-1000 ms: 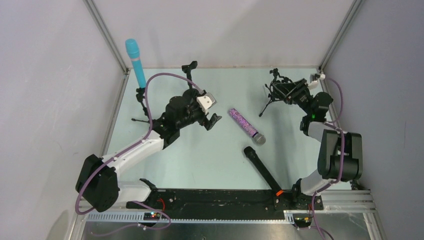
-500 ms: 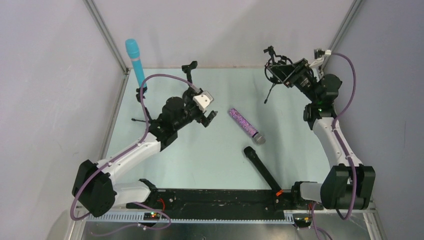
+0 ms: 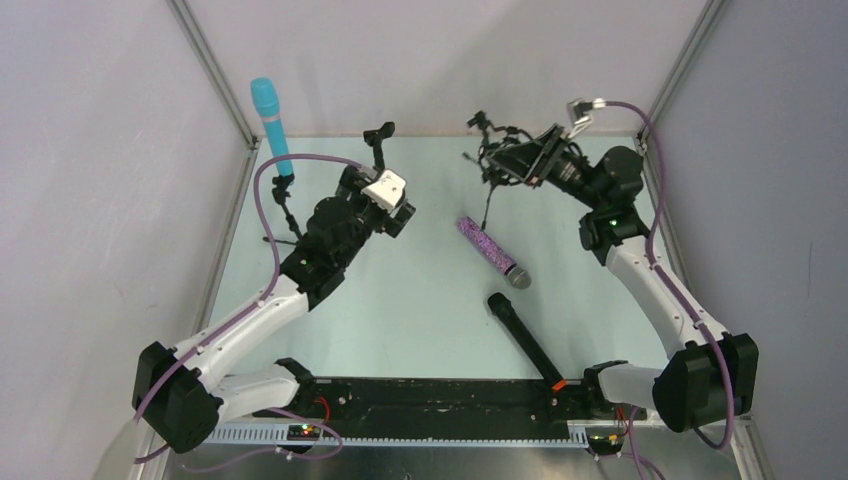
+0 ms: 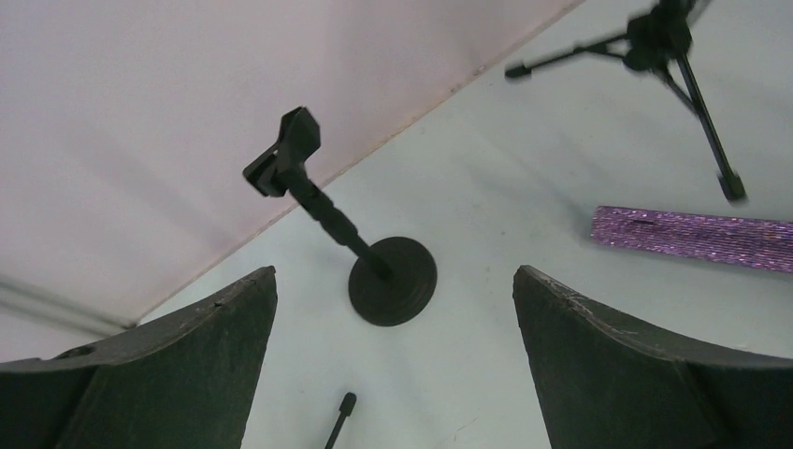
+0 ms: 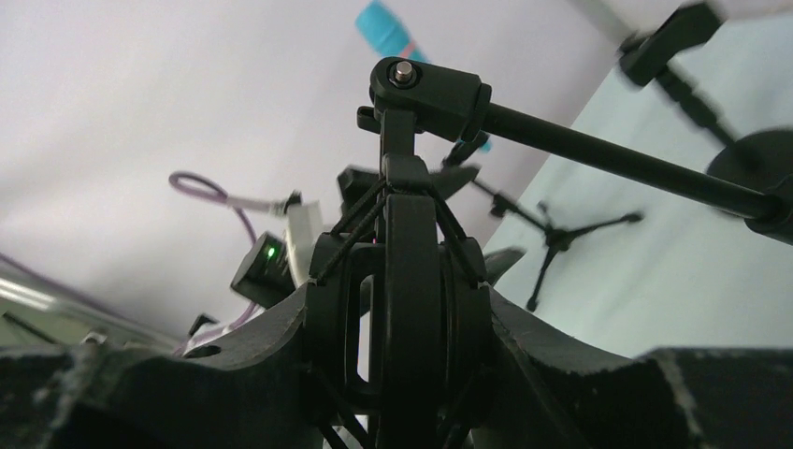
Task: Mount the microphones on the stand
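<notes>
At upper right, the right tool (image 5: 404, 309) clamped a black stand (image 5: 430, 89) aloft; the left tool (image 4: 395, 277) gaped open, empty.

Arms (image 3: 250, 315): white links, black joints.
Cables (image 3: 262, 190): purple, looping beside each arm.
Left gripper (image 4: 393, 271): black wedge fingers (image 4: 178, 365).
Wrist camera (image 3: 384, 188): white housing.

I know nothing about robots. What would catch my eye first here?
The light blue microphone stands upright in a stand at the far left corner, taller than everything else. At the back, the right claw grips a black tripod stand. A purple glittery microphone and a black microphone lie loose on the table.
</notes>
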Controlling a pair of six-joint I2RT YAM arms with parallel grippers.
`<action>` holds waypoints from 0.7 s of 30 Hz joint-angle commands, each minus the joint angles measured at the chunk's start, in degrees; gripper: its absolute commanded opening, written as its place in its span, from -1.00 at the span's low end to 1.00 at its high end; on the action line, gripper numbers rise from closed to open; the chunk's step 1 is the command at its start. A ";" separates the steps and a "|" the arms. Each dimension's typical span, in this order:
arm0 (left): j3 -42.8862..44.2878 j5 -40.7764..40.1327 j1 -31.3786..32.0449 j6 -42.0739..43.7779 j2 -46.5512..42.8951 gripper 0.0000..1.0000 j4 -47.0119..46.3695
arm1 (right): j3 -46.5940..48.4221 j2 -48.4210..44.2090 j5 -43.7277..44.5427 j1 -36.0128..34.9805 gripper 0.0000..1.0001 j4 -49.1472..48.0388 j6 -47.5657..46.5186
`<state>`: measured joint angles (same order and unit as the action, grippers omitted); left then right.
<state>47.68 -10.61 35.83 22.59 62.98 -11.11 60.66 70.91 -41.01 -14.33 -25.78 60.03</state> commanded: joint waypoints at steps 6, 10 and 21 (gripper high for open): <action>-0.67 -13.10 -0.37 0.53 -1.67 0.99 -3.34 | 3.08 -2.47 -2.18 -10.08 -1.00 3.55 -0.61; -1.66 -15.01 -2.80 -1.55 -3.04 0.99 -4.85 | 2.02 -1.16 -4.46 -12.83 -1.00 1.88 0.95; -3.41 -15.37 -8.94 -6.83 -5.14 0.99 -7.89 | 0.25 8.57 -13.85 -17.30 -1.00 -17.20 14.63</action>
<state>45.39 -24.38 27.92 18.06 60.12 -14.98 60.49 76.55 -49.78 -30.65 -26.96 67.44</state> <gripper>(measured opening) 0.995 0.498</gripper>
